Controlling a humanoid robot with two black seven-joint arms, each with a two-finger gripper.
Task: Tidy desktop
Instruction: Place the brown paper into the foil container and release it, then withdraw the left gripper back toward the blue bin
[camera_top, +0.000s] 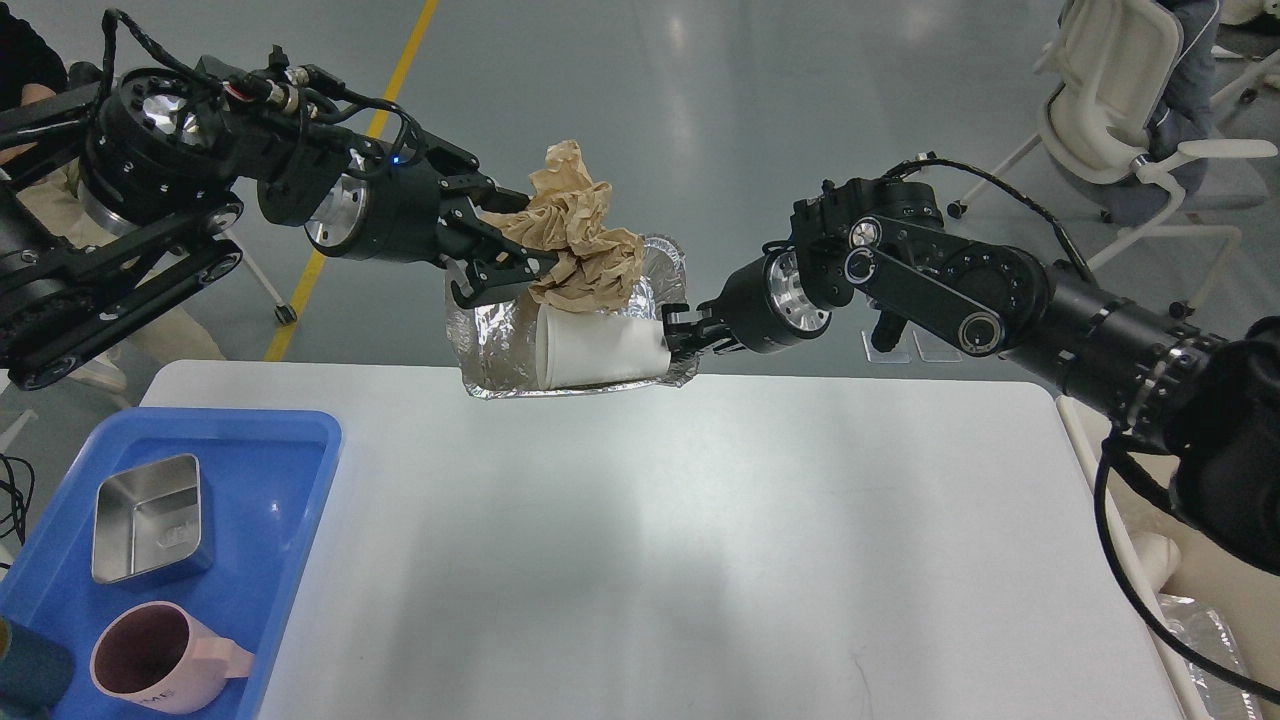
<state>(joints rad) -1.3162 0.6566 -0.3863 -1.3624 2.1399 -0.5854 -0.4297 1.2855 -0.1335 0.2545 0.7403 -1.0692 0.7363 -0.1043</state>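
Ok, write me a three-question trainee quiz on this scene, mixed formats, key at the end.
1. True or false: the foil tray rests on the desktop.
2. What has the left hand just let go of? A) brown paper B) paper cup C) pink mug
3. Fill in: the metal tin sits in the ___ tray.

Key: 1 false, the right hand holds it up; 2 A; 3 blue.
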